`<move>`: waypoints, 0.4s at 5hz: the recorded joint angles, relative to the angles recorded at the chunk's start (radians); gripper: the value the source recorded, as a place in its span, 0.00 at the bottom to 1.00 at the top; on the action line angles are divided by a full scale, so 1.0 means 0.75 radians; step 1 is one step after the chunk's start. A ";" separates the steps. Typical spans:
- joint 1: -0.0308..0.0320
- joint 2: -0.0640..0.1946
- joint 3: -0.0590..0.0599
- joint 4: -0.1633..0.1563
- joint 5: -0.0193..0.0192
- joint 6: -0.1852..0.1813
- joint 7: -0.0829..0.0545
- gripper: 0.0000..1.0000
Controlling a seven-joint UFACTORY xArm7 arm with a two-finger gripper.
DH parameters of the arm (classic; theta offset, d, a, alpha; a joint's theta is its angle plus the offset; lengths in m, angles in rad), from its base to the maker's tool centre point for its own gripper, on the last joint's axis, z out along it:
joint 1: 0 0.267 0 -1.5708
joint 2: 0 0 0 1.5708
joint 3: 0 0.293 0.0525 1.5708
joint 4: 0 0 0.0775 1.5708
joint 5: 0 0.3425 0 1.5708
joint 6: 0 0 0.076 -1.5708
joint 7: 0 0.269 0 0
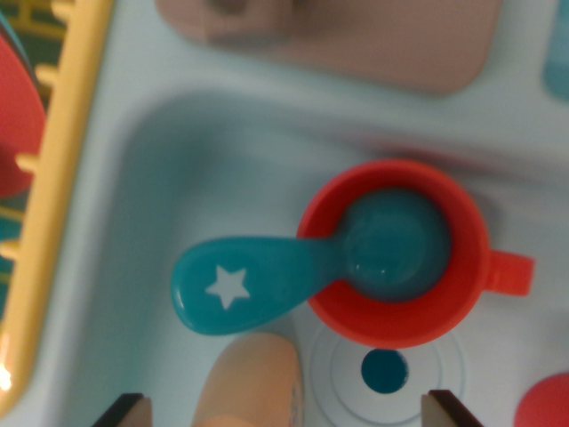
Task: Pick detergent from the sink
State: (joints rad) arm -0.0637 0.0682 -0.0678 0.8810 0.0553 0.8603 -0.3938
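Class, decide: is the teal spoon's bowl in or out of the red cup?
In. The spoon bowl sits inside the red cup; its star-marked handle sticks out over the rim.

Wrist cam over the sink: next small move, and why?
Probably nudge toward the wrist view's left, then lower. The peach object, likely the detergent, sits left of centre between the open fingers, with nothing gripped yet. The teal spoon handle lies close beside it, so keep the shift small.

A red cup [396,253] sits right of centre, its handle pointing right. A teal spoon [293,276] rests its bowl inside the cup, its star-marked handle reaching lower left. A yellow rack [55,178] lines the left edge. A pink block [356,36] lies along the top.
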 joint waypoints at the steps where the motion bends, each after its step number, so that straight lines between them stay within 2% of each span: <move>1: -0.0008 0.003 -0.002 -0.034 0.0043 -0.036 -0.019 0.00; 2: -0.0008 0.003 -0.002 -0.034 0.0043 -0.036 -0.019 0.00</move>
State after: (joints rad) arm -0.0643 0.0706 -0.0694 0.8552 0.0585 0.8334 -0.4084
